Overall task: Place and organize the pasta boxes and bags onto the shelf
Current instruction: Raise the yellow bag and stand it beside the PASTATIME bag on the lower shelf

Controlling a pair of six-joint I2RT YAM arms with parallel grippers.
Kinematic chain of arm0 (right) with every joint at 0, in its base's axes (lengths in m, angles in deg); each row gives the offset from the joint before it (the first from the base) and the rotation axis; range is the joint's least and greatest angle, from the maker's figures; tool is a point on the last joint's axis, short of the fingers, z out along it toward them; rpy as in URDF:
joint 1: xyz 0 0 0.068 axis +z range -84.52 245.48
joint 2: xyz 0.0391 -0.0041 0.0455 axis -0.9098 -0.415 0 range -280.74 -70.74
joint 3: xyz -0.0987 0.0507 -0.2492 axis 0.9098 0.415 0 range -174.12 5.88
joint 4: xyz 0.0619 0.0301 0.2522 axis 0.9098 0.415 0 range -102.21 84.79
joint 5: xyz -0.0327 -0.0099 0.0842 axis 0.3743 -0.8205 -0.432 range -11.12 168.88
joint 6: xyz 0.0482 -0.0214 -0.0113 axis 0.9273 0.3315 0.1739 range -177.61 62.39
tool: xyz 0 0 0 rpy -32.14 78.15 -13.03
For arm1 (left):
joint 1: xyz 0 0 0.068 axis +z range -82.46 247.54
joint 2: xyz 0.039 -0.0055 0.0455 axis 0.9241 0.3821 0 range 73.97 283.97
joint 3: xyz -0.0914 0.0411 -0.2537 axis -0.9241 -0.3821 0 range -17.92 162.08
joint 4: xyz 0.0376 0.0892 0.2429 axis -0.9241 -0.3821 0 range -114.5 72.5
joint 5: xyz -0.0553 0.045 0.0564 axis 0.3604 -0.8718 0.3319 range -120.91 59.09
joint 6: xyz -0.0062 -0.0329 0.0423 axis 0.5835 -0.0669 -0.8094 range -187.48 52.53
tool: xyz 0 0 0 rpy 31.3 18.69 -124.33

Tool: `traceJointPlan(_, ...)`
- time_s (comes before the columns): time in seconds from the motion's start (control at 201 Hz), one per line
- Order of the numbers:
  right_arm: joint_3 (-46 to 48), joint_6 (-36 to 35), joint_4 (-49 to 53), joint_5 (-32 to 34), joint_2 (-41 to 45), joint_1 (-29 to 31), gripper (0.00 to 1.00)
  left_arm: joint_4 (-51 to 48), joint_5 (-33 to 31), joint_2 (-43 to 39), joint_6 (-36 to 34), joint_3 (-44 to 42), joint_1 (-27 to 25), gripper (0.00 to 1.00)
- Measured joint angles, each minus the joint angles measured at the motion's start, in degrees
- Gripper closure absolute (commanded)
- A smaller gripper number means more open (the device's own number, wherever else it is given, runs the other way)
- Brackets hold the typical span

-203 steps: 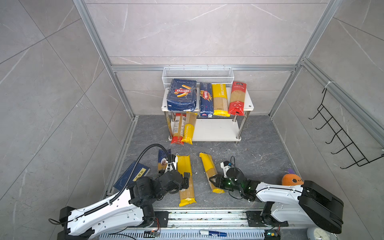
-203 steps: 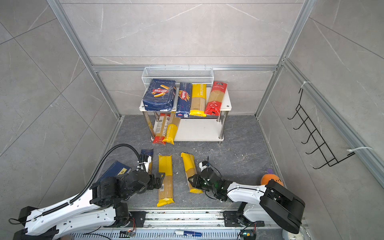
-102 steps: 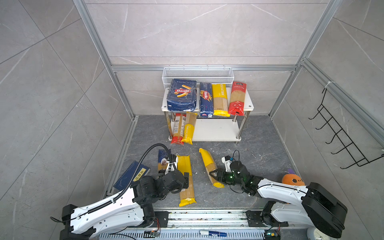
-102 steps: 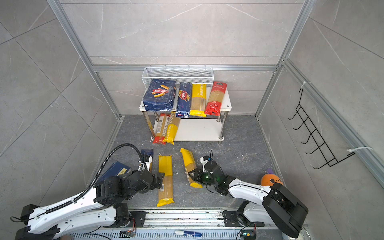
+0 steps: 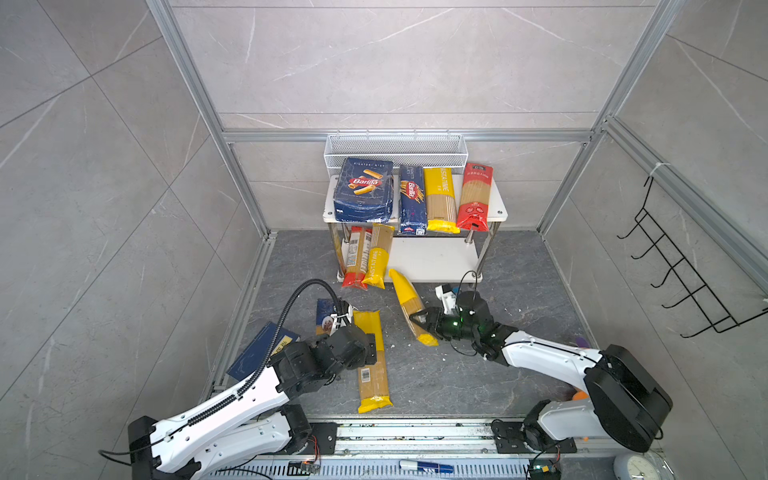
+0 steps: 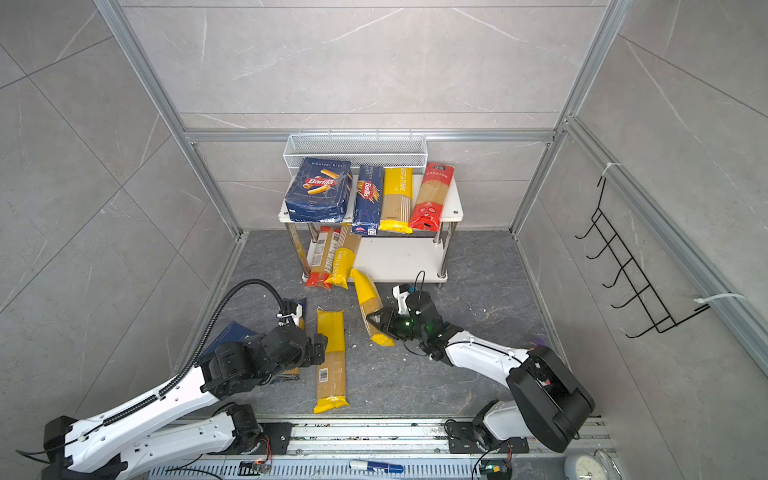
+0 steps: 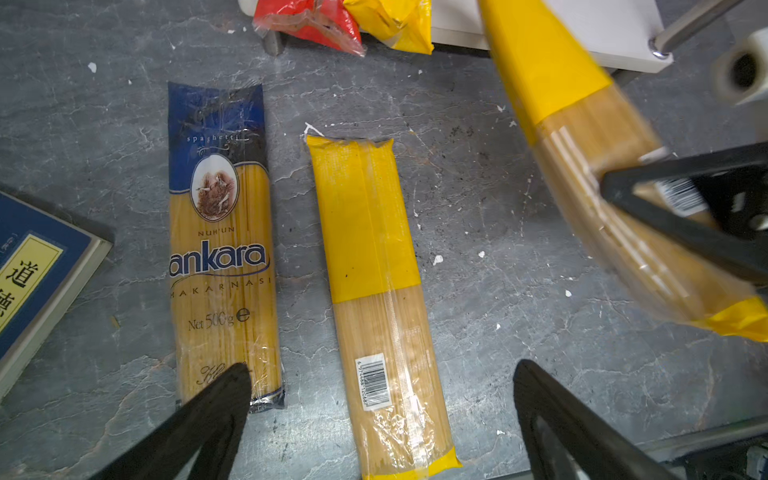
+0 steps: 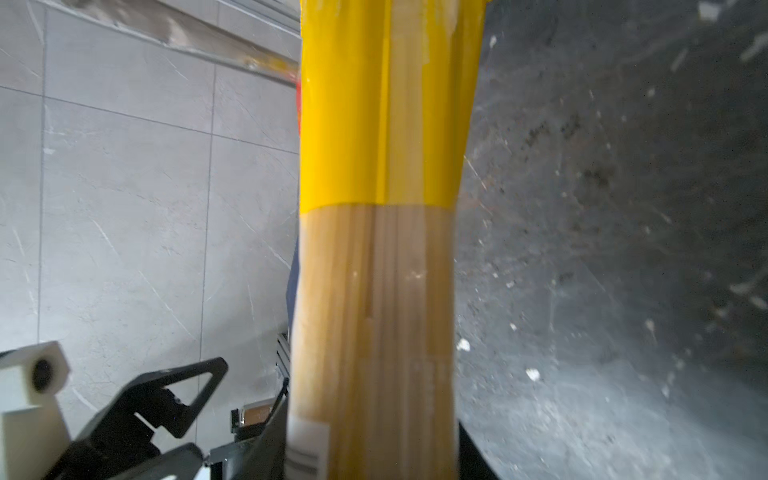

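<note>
Where the right gripper (image 5: 420,322) pinches its clear barcode end, one slim yellow spaghetti bag (image 5: 405,297) slants above the mottled grey floor (image 5: 523,286), its opaque tip at the front edge of the white shelf (image 5: 436,255). Left gripper (image 7: 380,372): tapered black jaws spread wide, empty, over a second yellow bag (image 7: 370,249) lying flat beside the glossy blue ankara bag (image 7: 222,249).

Left gripper (image 7: 382,368) has its jaws spread wide over the grey floor (image 7: 478,232). The flat yellow bag (image 7: 370,257) lies below it, with the ankara bag (image 7: 222,249) parallel just beside, not touching. A blue book (image 7: 37,282) sits past the ankara bag. The right gripper (image 7: 623,195) clamps a blurred, angled yellow bag (image 7: 573,137) near its barcode. A red bag end (image 7: 311,20) and a yellow bag end (image 7: 395,25) overhang the white shelf (image 7: 615,25).
</note>
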Motion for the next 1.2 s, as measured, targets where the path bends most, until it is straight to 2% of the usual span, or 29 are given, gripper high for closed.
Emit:
traceJointPlan(0.378,-19.54,-3.89,0.24,-3.08,-17.75,-6.84,0.81,3.80,9.09,3.06,-4.76,0.00,9.94,0.00)
traceJointPlan(0.657,-35.15,-12.37,7.91,1.95,-29.29,-8.50,0.79,5.31,13.55,4.48,-7.74,0.00,14.73,0.00)
traceJointPlan(0.732,-38.88,-13.90,9.55,3.04,-31.71,-8.46,0.73,5.53,14.25,4.87,-8.24,0.00,15.30,0.00)
traceJointPlan(0.841,-42.60,-14.64,10.84,4.35,-34.64,-8.44,0.51,5.60,14.93,5.22,-8.72,0.00,15.76,0.00)
traceJointPlan(0.946,-43.85,-14.82,11.54,5.64,-36.52,-8.44,0.38,5.64,15.10,5.25,-9.11,0.00,15.91,0.00)
traceJointPlan(1.07,-44.50,-14.91,12.39,5.77,-38.07,-8.31,0.28,5.64,15.56,5.22,-9.38,0.00,16.17,0.00)
traceJointPlan(1.2,-45.13,-14.75,12.02,5.29,-38.38,-7.80,0.27,5.60,16.02,4.57,-9.42,-0.02,16.39,0.00)
